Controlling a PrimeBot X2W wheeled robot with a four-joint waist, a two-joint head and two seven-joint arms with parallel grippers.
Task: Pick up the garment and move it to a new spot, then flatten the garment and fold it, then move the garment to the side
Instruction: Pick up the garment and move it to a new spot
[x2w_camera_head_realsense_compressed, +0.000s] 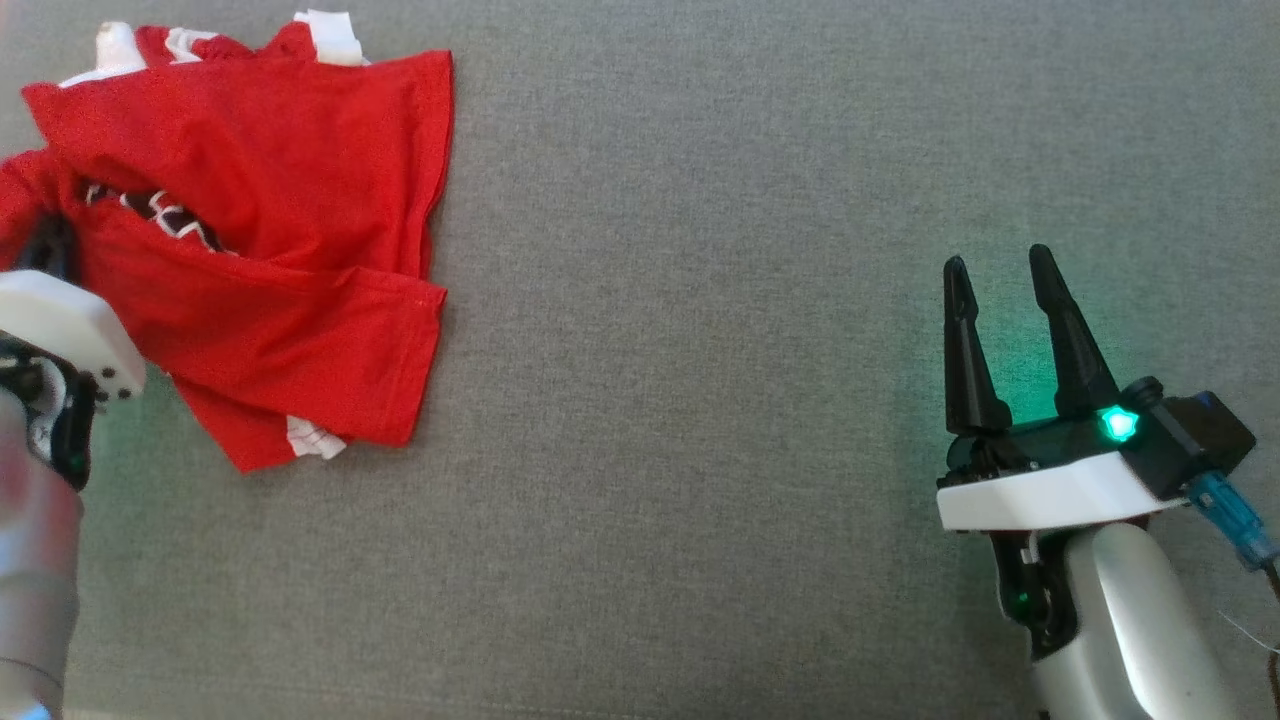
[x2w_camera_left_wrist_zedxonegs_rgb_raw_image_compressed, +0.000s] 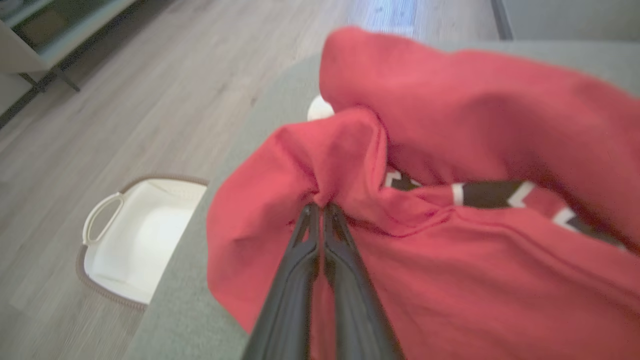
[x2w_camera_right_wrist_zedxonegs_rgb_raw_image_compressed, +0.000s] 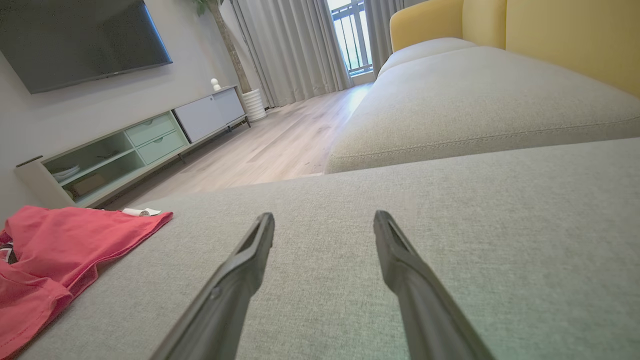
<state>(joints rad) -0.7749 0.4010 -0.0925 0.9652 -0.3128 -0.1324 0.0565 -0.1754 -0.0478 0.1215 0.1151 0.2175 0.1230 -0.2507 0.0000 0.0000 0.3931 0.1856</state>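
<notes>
Left hand (x2w_camera_left_wrist_zedxonegs_rgb_raw_image_compressed: 322, 206) pinched on garment (x2w_camera_left_wrist_zedxonegs_rgb_raw_image_compressed: 475, 280) — right hand (x2w_camera_head_realsense_compressed: 998, 260) splayed.

The shirt (x2w_camera_head_realsense_compressed: 260, 190) runs off the head view's left edge, partly behind the robot's wrist (x2w_camera_head_realsense_compressed: 60, 335). A cushion (x2w_camera_left_wrist_zedxonegs_rgb_raw_image_compressed: 185, 310) hides part of the basket (x2w_camera_left_wrist_zedxonegs_rgb_raw_image_compressed: 125, 250).

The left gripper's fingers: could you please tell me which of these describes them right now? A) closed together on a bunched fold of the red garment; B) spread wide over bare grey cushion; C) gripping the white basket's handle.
A: in the left wrist view the left gripper has its fingers pressed together, with a fold of the red garment bunched at their tips.
</notes>
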